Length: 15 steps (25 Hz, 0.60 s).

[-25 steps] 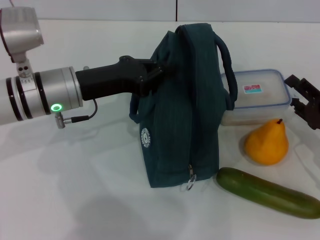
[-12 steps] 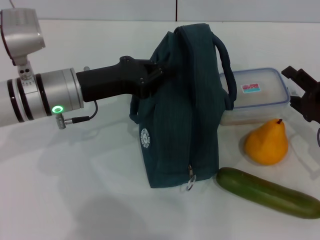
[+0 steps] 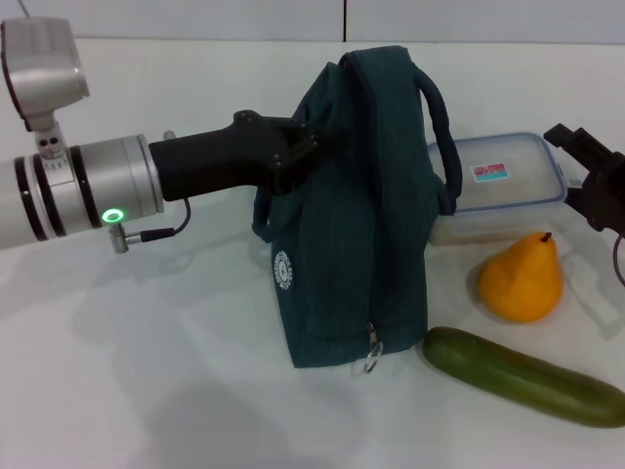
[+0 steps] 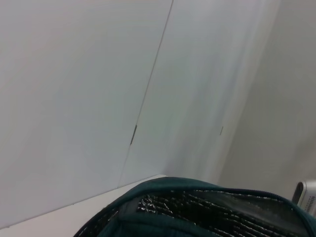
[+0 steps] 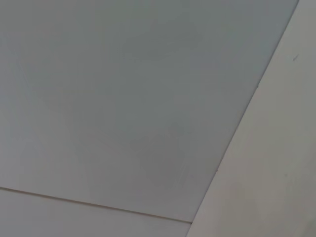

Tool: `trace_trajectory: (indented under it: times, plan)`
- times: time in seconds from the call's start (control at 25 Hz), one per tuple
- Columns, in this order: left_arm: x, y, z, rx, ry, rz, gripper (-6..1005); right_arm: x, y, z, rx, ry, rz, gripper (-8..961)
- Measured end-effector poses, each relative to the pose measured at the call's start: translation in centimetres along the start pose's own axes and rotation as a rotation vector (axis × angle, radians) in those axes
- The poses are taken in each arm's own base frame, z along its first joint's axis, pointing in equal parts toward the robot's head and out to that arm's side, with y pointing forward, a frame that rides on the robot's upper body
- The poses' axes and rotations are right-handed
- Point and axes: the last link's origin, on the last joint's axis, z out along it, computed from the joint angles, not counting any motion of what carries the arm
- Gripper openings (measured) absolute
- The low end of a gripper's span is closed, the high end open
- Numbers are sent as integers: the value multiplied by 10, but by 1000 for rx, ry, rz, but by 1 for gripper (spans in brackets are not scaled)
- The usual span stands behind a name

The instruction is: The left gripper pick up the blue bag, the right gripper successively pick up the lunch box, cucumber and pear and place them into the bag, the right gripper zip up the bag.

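Left pincer (image 3: 311, 147) gripping ribbed teal blue bag (image 3: 356, 215) mid-frame, right pincer (image 3: 586, 171) spread wide, hovering beside clear lunch box (image 3: 498, 186), right edge.

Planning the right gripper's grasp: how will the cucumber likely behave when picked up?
The cucumber lies flat on the table; its round, smooth body would probably roll if nudged. The glossy skin may slip in closing jaws. It looks stiff, so likely won't sag.
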Motion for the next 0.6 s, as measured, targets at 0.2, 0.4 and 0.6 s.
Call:
trace_trajectory:
  times: [0.2,0.4,0.6]
  plan:
    - [-1,0,0,-1,-1,3,43,0,-1,-1,3,-3,2,699]
    - [-1,0,0,-1,-2,7,43,0,-2,-2,6,-4,-4,601]
    - [-2,-1,2,5,-5,9,43,-1,-1,-2,-2,-13,-34,504]
